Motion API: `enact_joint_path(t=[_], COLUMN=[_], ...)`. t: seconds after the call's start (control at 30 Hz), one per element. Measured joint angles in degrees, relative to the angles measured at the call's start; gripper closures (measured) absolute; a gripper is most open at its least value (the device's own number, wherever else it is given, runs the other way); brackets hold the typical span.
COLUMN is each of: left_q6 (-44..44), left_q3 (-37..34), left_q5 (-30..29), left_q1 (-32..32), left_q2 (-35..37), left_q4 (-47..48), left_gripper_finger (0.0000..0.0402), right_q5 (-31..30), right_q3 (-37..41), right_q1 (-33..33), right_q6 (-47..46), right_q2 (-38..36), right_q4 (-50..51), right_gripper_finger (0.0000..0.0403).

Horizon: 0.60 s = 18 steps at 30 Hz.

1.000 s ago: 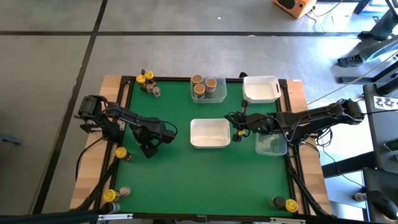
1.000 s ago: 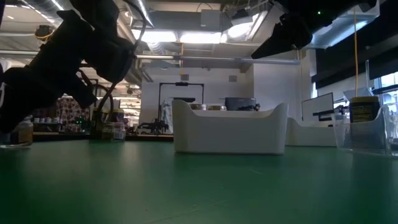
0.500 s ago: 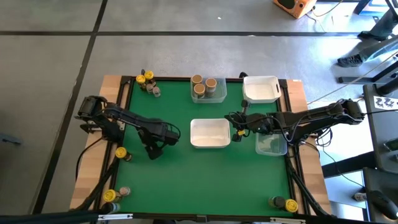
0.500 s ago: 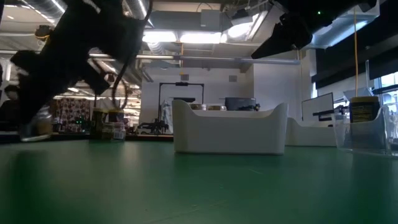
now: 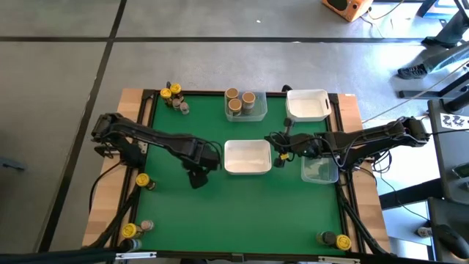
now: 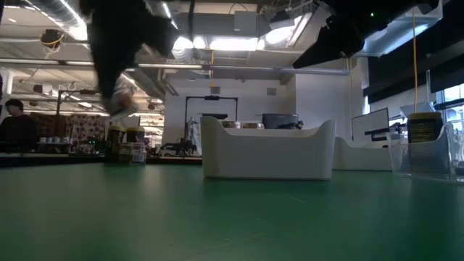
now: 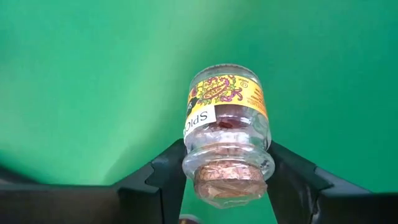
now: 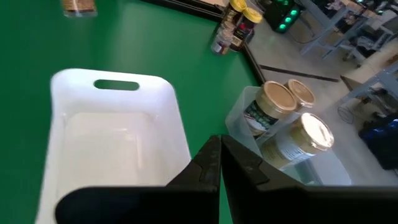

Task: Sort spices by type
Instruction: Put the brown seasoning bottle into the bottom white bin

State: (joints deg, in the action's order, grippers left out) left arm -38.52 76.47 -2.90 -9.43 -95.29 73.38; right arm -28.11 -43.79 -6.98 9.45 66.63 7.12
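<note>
My left gripper (image 5: 198, 174) is shut on a small glass spice jar (image 7: 227, 134) that has a yellow label and a cork-coloured stopper. It hangs over the green table just left of the middle white tray (image 5: 247, 166). My right gripper (image 5: 279, 152) is shut and empty, hovering at that tray's right end. Other spice jars stand on their bases: yellow-lidded ones at the far left corner (image 5: 174, 97), one near the left edge (image 5: 142, 180), and pairs at the near left (image 5: 132, 229) and near right (image 5: 333, 239). My left gripper pinches the jar between its two fingers (image 7: 168, 168) at the shoulder just below the stopper (image 7: 205, 152), one finger on each side. The jar is lifted clear of the table, with its stopper end nearest the wrist and its base pointing away.
A clear tray (image 5: 244, 105) at the far edge holds three tan-lidded jars. A second white tray (image 5: 306, 104) sits at the far right, and a clear tray (image 5: 320, 169) lies under my right arm. Open green surface fills the near half.
My left gripper has carried the jar toward the table's right, closing on the middle white tray. In the low view it has also risen, lifting the jar well above the table.
</note>
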Motion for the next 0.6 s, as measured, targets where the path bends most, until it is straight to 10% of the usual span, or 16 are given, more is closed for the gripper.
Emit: enact_joint_path(t=[0.6], left_q6=[6.0], left_q3=[2.4], left_q5=[-0.7], left_q1=[-3.0], left_q2=[0.0], left_q4=[-21.0], left_gripper_finger=[0.0220], right_q5=[26.6], right_q3=[0.0], right_q1=[-0.1], right_q6=[-0.4], right_q2=[1.6], right_q4=[-7.1], right_gripper_finger=[0.0388])
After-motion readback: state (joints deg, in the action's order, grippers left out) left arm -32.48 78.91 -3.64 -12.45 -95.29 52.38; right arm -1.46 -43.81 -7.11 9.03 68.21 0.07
